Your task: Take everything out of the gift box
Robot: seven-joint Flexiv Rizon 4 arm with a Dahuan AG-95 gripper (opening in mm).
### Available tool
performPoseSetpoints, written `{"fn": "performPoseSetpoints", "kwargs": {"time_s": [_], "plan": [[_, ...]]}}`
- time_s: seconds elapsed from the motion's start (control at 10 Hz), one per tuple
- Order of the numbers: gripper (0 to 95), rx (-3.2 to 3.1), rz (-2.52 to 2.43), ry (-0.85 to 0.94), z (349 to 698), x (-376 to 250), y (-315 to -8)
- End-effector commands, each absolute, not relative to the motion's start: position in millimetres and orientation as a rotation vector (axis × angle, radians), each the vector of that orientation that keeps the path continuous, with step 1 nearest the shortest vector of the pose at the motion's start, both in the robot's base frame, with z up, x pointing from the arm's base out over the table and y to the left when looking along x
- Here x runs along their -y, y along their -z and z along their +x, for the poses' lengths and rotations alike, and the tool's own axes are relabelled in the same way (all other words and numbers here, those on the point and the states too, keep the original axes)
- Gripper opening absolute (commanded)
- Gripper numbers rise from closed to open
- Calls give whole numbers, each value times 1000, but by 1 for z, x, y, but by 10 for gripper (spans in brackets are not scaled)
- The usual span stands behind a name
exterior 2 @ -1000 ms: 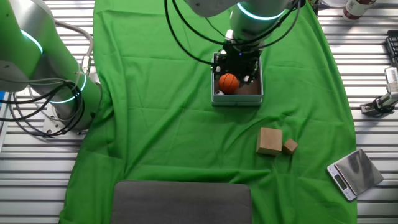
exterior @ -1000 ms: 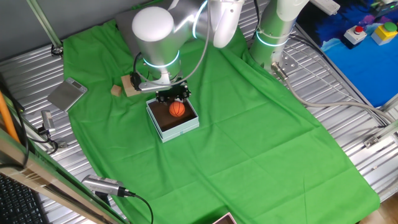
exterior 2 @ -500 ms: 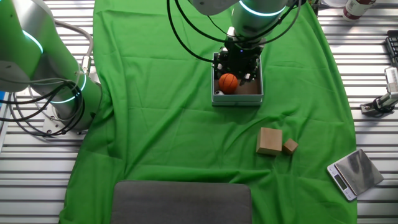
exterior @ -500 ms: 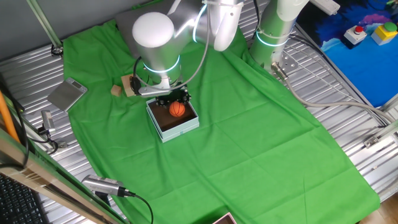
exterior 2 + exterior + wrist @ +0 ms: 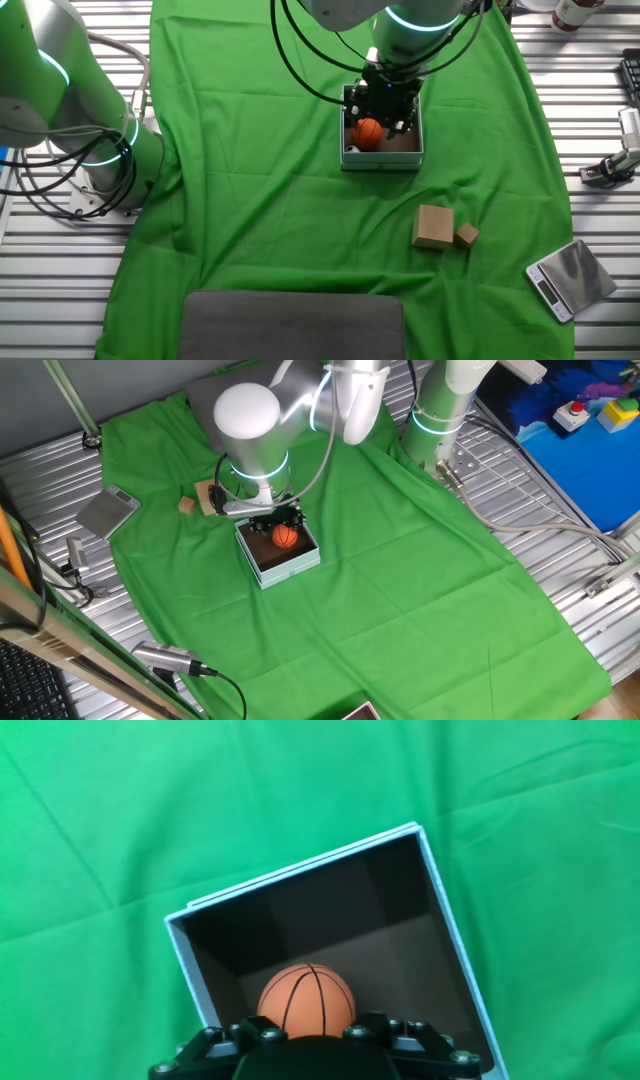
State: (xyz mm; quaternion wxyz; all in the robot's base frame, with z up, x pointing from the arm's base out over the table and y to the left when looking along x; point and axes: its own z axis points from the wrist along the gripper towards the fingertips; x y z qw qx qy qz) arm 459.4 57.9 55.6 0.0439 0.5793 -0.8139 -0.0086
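Hand view: end effector [image 5: 310, 1045] hung right over the orange ball [image 5: 306, 1002] in the gift box [image 5: 190, 970].

Box sat on the green cloth [image 5: 420, 580] on the surface, w/ the arm low over its back edge. Orange ball lay inside on the brown floor, just under the fingers. The end effector was about half open, fingers apart, & no view showed them on the ball. A bit of white, prob. the soccer ball [image 5: 352, 149], peeked out by the box wall in the other fixed view. Two tan blocks [image 5: 434, 227] lay on the cloth, well apart from the box. Step, I think: getting the orange ball. Next it'd need to go straight down, one finger each side of the ball, squeeze softly so it doesn't roll, then lift clear of the walls.
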Motion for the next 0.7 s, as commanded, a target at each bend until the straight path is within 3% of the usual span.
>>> {"fn": "performPoseSetpoints", "kwargs": {"time_s": [0.1, 0.4, 0.5, 0.7], "plan": [[570, 2504, 1750, 41, 460, -59, -54], [570, 2546, 1706, 64, 461, -64, -52], [0, 2553, 1695, 64, 461, -65, -52], [0, 2558, 1686, 64, 461, -65, -52]]}}
